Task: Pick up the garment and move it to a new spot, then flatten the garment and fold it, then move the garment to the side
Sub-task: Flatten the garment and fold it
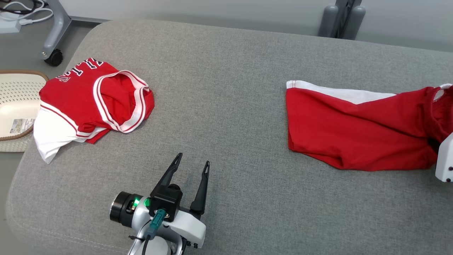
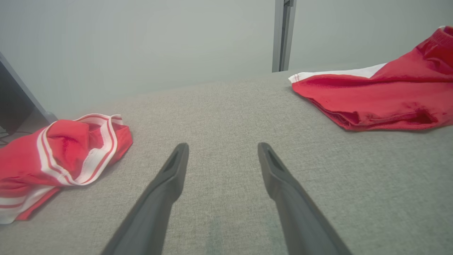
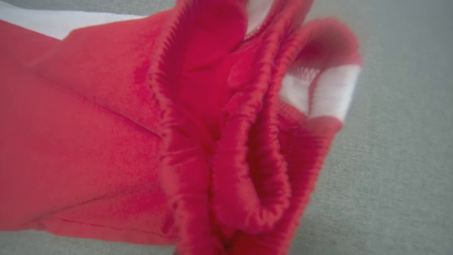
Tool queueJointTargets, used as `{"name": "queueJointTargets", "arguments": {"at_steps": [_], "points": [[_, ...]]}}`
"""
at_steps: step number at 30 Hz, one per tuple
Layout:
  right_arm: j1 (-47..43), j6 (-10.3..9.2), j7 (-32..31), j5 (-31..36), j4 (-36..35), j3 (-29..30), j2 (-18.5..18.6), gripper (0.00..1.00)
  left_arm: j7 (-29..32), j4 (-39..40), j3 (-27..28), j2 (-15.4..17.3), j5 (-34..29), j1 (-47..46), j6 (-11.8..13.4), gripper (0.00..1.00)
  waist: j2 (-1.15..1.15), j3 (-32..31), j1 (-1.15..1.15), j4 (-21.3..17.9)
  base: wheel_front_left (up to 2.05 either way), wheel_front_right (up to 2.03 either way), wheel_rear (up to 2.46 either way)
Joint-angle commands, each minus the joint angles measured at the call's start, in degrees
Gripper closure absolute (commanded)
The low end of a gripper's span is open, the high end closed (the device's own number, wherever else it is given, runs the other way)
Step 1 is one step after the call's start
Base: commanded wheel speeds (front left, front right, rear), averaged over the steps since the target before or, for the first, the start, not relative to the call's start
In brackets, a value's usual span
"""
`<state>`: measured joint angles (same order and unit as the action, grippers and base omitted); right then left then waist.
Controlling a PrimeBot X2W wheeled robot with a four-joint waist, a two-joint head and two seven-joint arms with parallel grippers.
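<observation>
Left gripper point(image 1: 194, 158): over the grey cushion point(image 1: 226, 88) close to its near edge, left of centre. Fingers spread wide, nothing between them, bare fabric under the tips. Left wrist view agrees: the left gripper point(image 2: 223, 147) has open jaws and only cushion ahead.

Right gripper: jaws pressed together. The fingers are buried in cloth in the right wrist view. The bunched elastic waistband point(image 3: 247, 170) sits right where they come up, so it looks like a pinch on the waistband, but I can't see the contact itself. In the head view only the arm's pale wrist housing point(image 1: 446, 159) shows, at the cushion's right edge, against the waist end of the garment.

Red shorts point(image 1: 354, 134): at the right edge of the cushion, about mid-depth. The leg end lies fairly flat and points toward the centre, with a white side stripe point(image 1: 339, 92) along the far side. The waist end is gathered and puckered.

Red-and-white jersey point(image 1: 78, 95): crumpled at the left edge toward the far-left corner, well apart from the shorts. Its white part hangs slightly over the edge.

A pale perforated basket point(image 1: 17, 106) sits just off the left edge.
</observation>
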<state>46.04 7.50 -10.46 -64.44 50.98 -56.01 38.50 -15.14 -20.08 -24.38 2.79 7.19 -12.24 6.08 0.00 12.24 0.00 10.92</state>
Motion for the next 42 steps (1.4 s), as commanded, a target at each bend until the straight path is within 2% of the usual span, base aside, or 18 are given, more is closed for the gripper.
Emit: {"name": "queueJointTargets", "arguments": {"at_steps": [1, 12, 28, 42], "points": [[1.1, -0.01, 0.9, 0.6, 1.2, -1.0, 0.2, 1.0, 0.0, 0.0, 0.1, 0.2, 0.0, -0.9, 0.0, 0.0, 0.0, 0.2, 0.0, 0.1, 0.0, 0.0, 0.0], [3.3, -0.01, 4.2, 0.2, 4.7, -4.1, -1.5, 1.0, 0.0, -0.3, -0.2, 0.2, 0.4, -1.0, 0.2, 0.0, 0.0, 0.0, 0.0, 0.0, 0.0, 0.0, 0.0], [6.4, 0.0, 4.9, -2.7, 0.1, -9.7, -3.7, 1.0, 0.0, -1.2, -1.2, 0.2, 1.9, -0.3, 1.0, 0.0, 0.0, -2.3, 0.0, -0.5, 0.0, 0.0, 0.0], [10.0, 0.0, 3.6, -2.0, -1.3, -14.9, -7.2, 1.0, 0.0, -1.0, -1.6, 0.2, 2.6, 0.9, 1.1, 0.0, 0.0, -3.7, 0.0, 1.4, 0.0, 0.0, 0.0]]}}
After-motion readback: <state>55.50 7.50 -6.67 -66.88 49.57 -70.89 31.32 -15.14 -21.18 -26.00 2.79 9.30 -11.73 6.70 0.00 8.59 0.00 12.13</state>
